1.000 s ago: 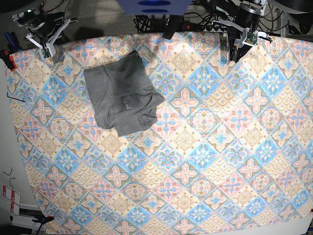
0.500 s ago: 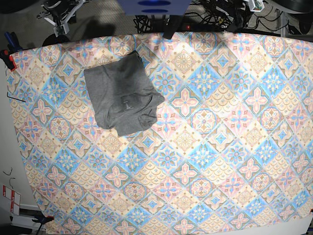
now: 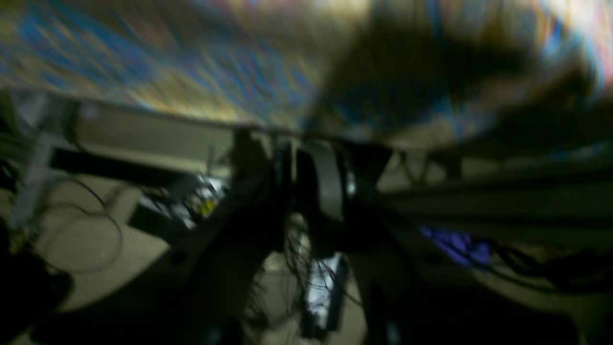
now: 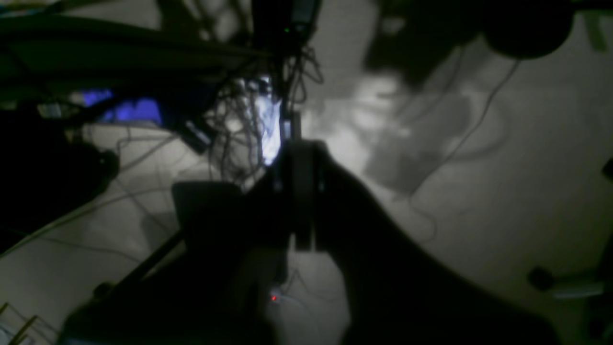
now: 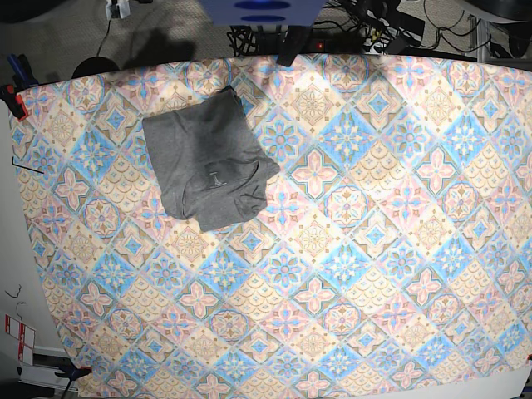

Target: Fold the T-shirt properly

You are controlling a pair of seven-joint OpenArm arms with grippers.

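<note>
We see folded T-shirt (image 5: 208,160) upper left on tablecloth (image 5: 374,249); right pincer (image 4: 296,191) closed, empty; left pincer (image 3: 311,191) too blurred, cannot tell.

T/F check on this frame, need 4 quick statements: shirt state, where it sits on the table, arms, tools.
1. The T-shirt lies folded into a compact bundle. True.
2. It sits at the centre of the tablecloth. False: it lies toward the base view's upper left.
3. A tool is gripping the T-shirt. False: nothing touches it; both arms are off the cloth, almost out of the base view.
4. The right tool is shut and holds nothing. True: its jaws meet over the floor in the right wrist view.
</note>
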